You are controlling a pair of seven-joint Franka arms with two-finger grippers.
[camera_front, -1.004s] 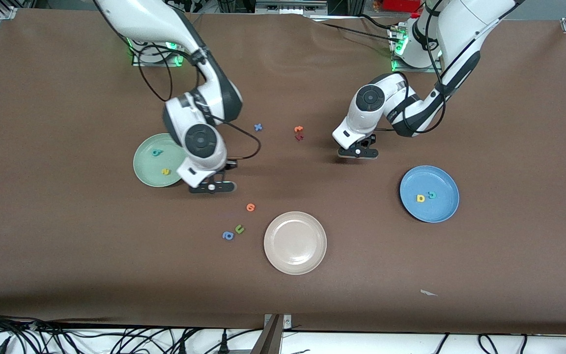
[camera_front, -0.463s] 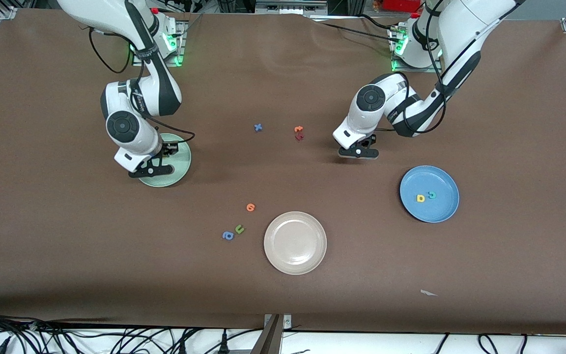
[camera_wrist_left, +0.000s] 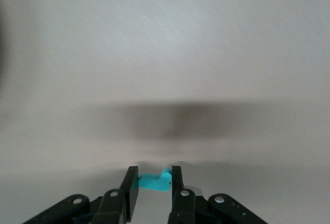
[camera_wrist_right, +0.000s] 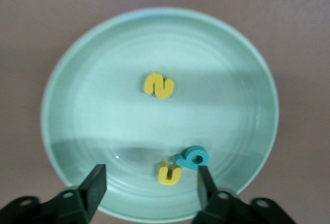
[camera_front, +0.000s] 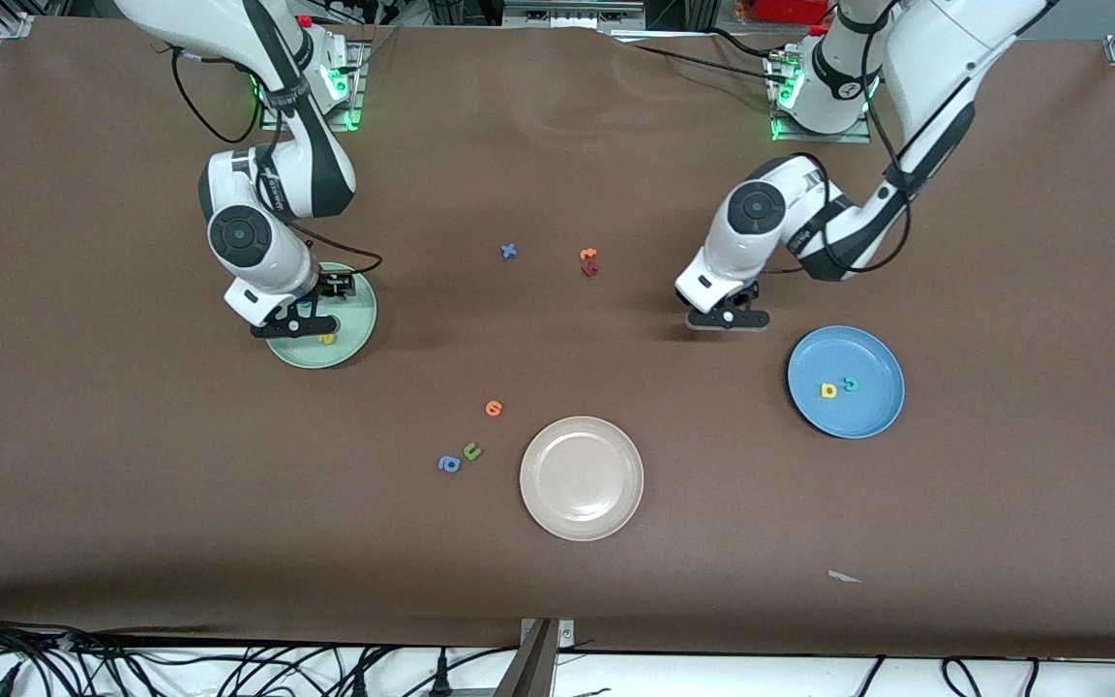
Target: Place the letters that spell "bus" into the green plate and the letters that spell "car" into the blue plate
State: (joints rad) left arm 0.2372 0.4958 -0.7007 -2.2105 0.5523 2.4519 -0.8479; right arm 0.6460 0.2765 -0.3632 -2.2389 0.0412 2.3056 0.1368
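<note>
My right gripper (camera_front: 291, 326) (camera_wrist_right: 149, 182) hangs open low over the green plate (camera_front: 352, 327) (camera_wrist_right: 103, 105). Three letters lie in that plate: the yellow "z" (camera_wrist_right: 159, 85), the yellow "u" (camera_wrist_right: 169, 173) and the teal "b" (camera_wrist_right: 192, 158). The "u" and "b" touch and lie between the spread fingers. My left gripper (camera_front: 727, 320) (camera_wrist_left: 153, 184) is shut on the small teal "r" (camera_wrist_left: 153, 181), above bare table beside the blue plate (camera_front: 872, 411). In the blue plate lie the yellow "a" (camera_front: 829, 390) and the teal "c" (camera_front: 850, 384).
A cream-white plate (camera_front: 582, 513) sits nearer the front camera, mid-table. Beside it lie an orange letter (camera_front: 494, 408), a green "u" (camera_front: 471, 450) and a blue "a" (camera_front: 448, 464). Farther back lie a blue cross-shaped letter (camera_front: 509, 251) and an orange and red pair (camera_front: 588, 261).
My right arm swung from beside the green plate to over it, then opened; the yellow "u" now lies in the plate. My left gripper shifted slightly toward the blue plate, still holding the "r".
</note>
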